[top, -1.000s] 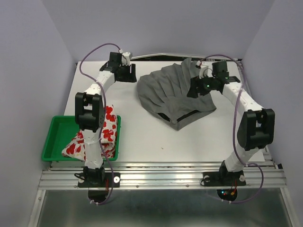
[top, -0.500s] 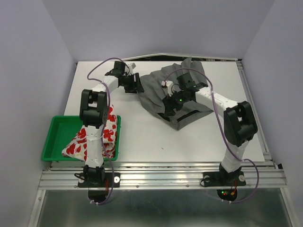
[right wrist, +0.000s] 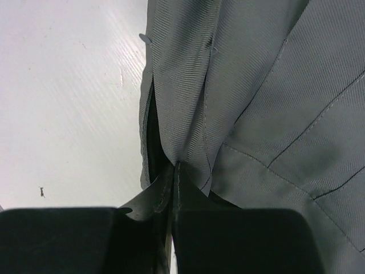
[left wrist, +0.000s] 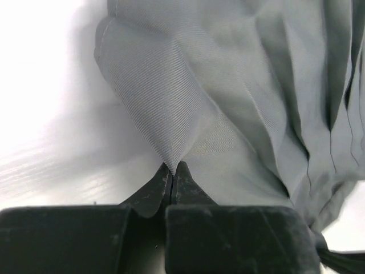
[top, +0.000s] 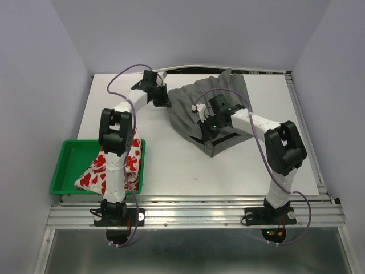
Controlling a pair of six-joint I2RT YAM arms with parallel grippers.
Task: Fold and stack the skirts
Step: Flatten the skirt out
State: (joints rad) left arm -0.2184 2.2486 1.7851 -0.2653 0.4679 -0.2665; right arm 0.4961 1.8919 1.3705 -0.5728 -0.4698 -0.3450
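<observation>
The dark grey skirt (top: 211,108) lies spread and pleated at the back middle of the white table. My left gripper (top: 166,104) is shut on a pinch of its left edge, where the grey cloth (left wrist: 188,108) rises into a peak between the fingers. My right gripper (top: 201,132) is shut on the skirt's waistband edge (right wrist: 188,131) near its front corner. The white skirt with red hearts (top: 128,162) lies folded in the green tray, partly hidden by my left arm.
The green tray (top: 71,165) stands at the table's front left corner. Bare white table (top: 239,165) lies in front of the grey skirt. Purple walls close in the left, back and right sides.
Both grippers have come down from the back of the table onto the grey skirt and shut on its cloth; the right arm swung left and forward to the waistband.
</observation>
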